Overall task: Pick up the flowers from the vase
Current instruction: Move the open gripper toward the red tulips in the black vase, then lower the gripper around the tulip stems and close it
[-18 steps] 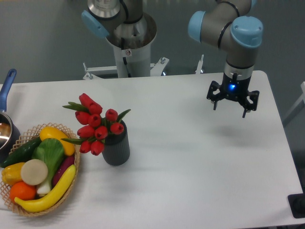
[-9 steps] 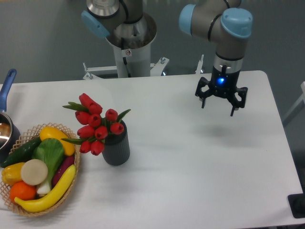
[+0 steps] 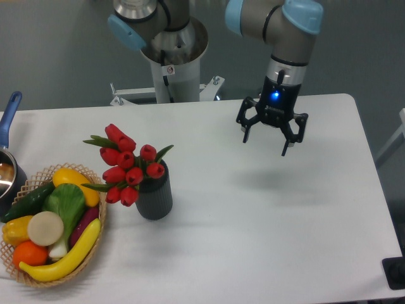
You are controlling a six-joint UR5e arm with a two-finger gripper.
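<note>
Tulips: the red tulips (image 3: pixel 126 166) stand in the vase (image 3: pixel 155 193) at the left-centre of the white table (image 3: pixel 266 240); their long axis runs from the vase mouth up and to the left, the buds fanning out over the rim on that side, with 1 green leaf pointing up to the right.
Vase: dark, ribbed, upright, just beside the wicker basket (image 3: pixel 25 275) of vegetables.
My gripper: my gripper (image 3: pixel 271 134) hangs above the table's far right half, well apart from the tulips, fingers spread wide and pointing down, nothing held, a blue light lit on the wrist.
Change: against 0.5 s ago I have shifted left and slightly higher in the view, closer to the vase's side; 1.0 s ago I was further right again. Tulips, vase and basket have not moved.
Hard to make out: the stems are hidden inside the vase; the exact bud count is unclear where they overlap. The blue-handled pot (image 3: pixel 7 152) is cut off by the left edge.
</note>
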